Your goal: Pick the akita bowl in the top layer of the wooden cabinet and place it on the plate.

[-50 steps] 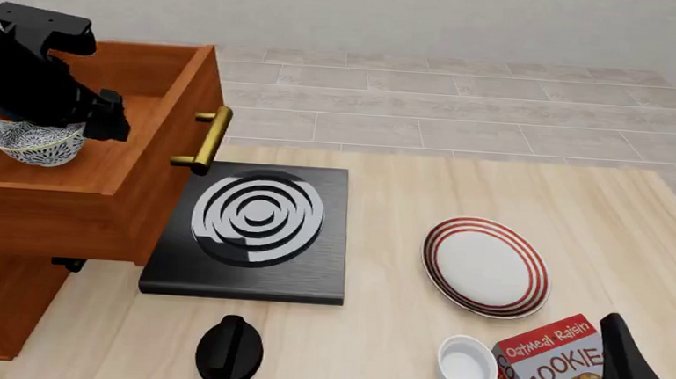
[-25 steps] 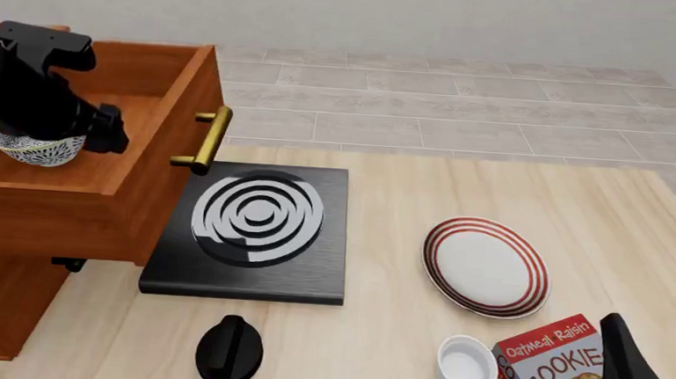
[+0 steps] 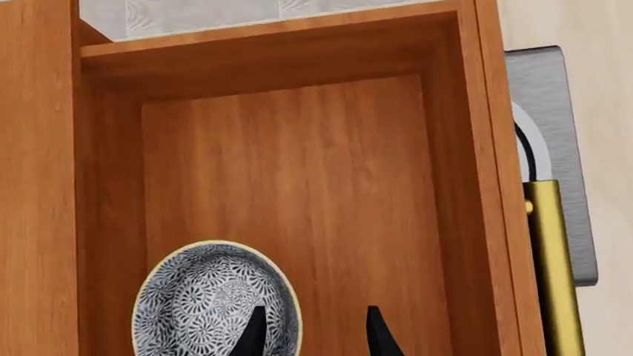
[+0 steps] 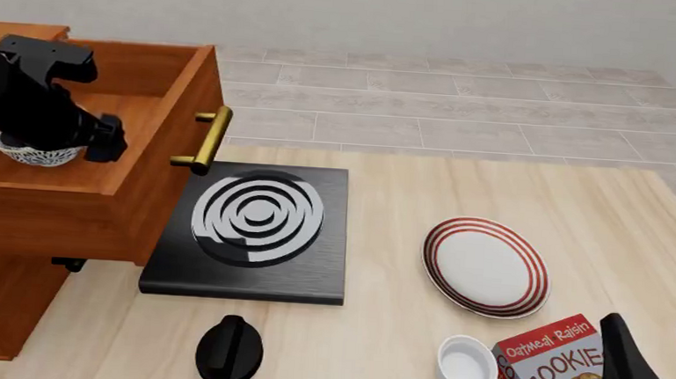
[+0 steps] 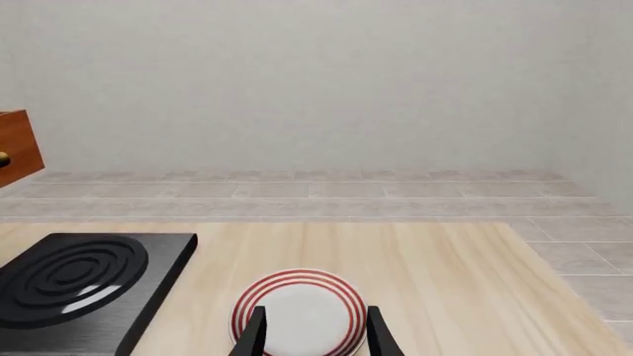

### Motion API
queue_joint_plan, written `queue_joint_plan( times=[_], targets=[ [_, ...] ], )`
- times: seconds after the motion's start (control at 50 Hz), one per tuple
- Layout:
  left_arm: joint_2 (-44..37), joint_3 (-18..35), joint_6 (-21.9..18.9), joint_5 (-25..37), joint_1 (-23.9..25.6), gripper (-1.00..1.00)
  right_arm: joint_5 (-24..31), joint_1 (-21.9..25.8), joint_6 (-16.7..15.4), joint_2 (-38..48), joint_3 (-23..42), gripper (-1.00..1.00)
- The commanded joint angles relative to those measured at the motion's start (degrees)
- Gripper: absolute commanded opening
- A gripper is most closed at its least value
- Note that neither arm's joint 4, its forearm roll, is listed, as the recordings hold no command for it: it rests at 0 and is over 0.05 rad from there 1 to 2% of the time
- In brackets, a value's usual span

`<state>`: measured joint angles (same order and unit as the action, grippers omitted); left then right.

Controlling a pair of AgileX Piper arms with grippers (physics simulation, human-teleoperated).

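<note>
The akita bowl (image 3: 203,304), white with a dark speckled pattern, rests on the floor of the top layer (image 3: 346,185), the pulled-out upper drawer of the wooden cabinet (image 4: 31,215). My left gripper (image 3: 314,334) is open and straddles the bowl's rim, one finger inside the bowl and one outside. In the front view the left arm (image 4: 32,100) covers most of the bowl (image 4: 12,148). The red-ringed plate (image 4: 485,266) lies on the table at the right with nothing on it. My right gripper (image 4: 660,363) stands open at the near right corner, just short of the plate (image 5: 298,319).
A black stove slab (image 4: 254,220) with white rings lies beside the cabinet, under the drawer's brass handle (image 4: 206,140). A black knob-shaped object (image 4: 229,350), a small white cup (image 4: 467,367) and a cookie box (image 4: 551,361) sit near the front edge.
My left arm has sunk lower into the drawer, covering more of the bowl. The bowl stays on the drawer floor. The right arm has not moved.
</note>
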<state>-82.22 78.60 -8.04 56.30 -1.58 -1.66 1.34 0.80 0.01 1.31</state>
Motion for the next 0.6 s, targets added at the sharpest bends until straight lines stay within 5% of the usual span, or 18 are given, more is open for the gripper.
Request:
queue_joint_plan(
  times=[0.02,0.1,0.12,0.6],
  targets=[
    [0.2,-1.6,0.2,-0.9,0.1,1.0,0.0,0.0,0.0,0.0,0.0,1.0],
    [0.2,-1.2,-0.5,-1.0,-0.5,1.0,0.0,0.0,0.0,0.0,0.0,1.0],
    [0.2,-1.0,-0.6,-0.9,-0.6,-1.0,0.0,0.0,0.0,0.0,0.0,1.0],
    [-0.5,1.1,-0.9,-0.8,0.8,-1.0,0.0,0.0,0.1,0.0,0.0,1.0]
  ],
)
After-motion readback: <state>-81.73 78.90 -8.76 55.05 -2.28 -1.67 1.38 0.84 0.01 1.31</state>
